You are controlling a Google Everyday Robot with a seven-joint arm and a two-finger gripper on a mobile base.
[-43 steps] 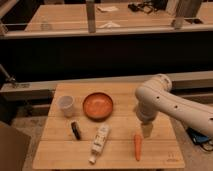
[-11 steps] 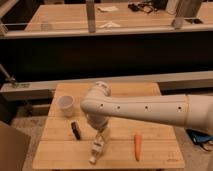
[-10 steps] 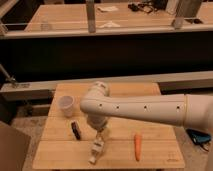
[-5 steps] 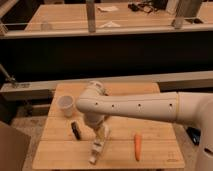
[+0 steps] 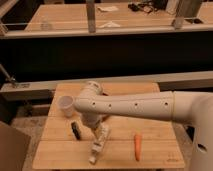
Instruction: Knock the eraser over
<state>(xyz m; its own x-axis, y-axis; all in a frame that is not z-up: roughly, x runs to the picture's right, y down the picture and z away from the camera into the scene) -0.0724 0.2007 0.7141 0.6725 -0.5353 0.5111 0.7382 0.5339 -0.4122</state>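
Wooden table (image 5: 160,147) holds the eraser (image 5: 75,129) just beside the lowered jaws; whether they're clenched, cannot tell.

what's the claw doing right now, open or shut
claw: cannot be told; it hangs low just right of the eraser, beside the white bottle

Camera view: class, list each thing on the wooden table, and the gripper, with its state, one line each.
Eraser: on the table, left of the gripper, apart from it; standing or fallen unclear.
White cup: upright, mouth up.
White bottle: lying on its side.
Carrot: lying flat.
Gripper: low over the table, between eraser and bottle.
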